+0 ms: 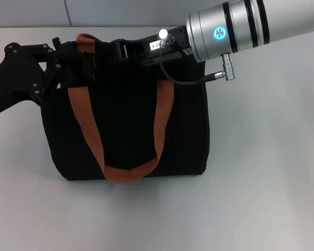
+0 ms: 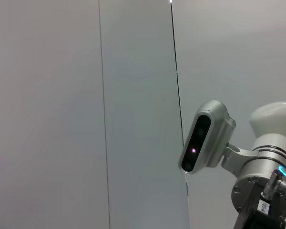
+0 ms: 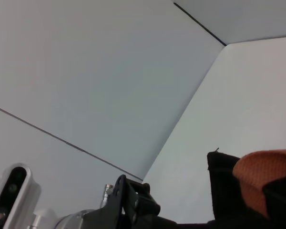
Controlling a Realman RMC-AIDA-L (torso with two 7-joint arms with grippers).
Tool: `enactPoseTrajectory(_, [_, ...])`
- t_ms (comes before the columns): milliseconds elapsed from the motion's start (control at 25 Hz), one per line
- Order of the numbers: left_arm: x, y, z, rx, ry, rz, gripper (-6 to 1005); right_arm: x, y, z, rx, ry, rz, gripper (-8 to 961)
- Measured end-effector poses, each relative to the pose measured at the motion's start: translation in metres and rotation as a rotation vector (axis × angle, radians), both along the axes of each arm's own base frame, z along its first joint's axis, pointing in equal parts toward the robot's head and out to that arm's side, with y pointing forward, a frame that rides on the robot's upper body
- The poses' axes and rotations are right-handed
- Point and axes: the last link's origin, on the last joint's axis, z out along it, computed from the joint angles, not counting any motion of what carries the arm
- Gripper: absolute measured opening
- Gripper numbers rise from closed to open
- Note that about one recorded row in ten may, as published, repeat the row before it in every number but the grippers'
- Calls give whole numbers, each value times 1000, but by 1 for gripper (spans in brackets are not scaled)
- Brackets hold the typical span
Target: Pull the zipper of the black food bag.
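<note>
The black food bag (image 1: 125, 130) stands upright in the middle of the table, and its orange-brown strap handle (image 1: 86, 123) hangs down its front. My left gripper (image 1: 67, 64) is at the bag's top left corner, black against the black fabric. My right gripper (image 1: 126, 50) is over the bag's top edge near the middle, on the silver wrist (image 1: 225, 29). The zipper pull is hidden. The right wrist view shows a bag corner (image 3: 221, 174) and a strap (image 3: 262, 176). The left wrist view shows only walls and my right arm's wrist (image 2: 262, 191).
The white table (image 1: 261, 172) stretches around the bag on all sides. A grey wall runs behind its far edge. A black cable (image 1: 191, 81) loops from my right wrist over the bag's top right.
</note>
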Motion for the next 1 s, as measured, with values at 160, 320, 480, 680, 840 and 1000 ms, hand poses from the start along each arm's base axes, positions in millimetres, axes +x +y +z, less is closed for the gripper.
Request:
enactPoseTrajectory(160, [0, 0, 0, -1, -1, 0, 16, 1, 1, -2, 8, -14, 2, 199])
enactPoseTrajectory(320, [1, 0, -1, -2, -2, -1, 17, 3, 1, -2, 9, -16, -1, 165])
enactPoseTrajectory(480, [1, 0, -1, -2, -3, -2, 19, 3, 0, -3, 12, -21, 9, 132])
enactPoseTrajectory(680, [1, 0, -2, -4, -5, -4, 21, 3, 0, -4, 28, -29, 48, 119])
enactPoseTrajectory(840, [0, -1, -1, 1, -8, 0, 22, 3, 2, -3, 40, -32, 53, 23])
enactPoseTrajectory(1000, [-1, -2, 2, 10, -17, 6, 24, 6, 3, 1, 59, -36, 52, 8])
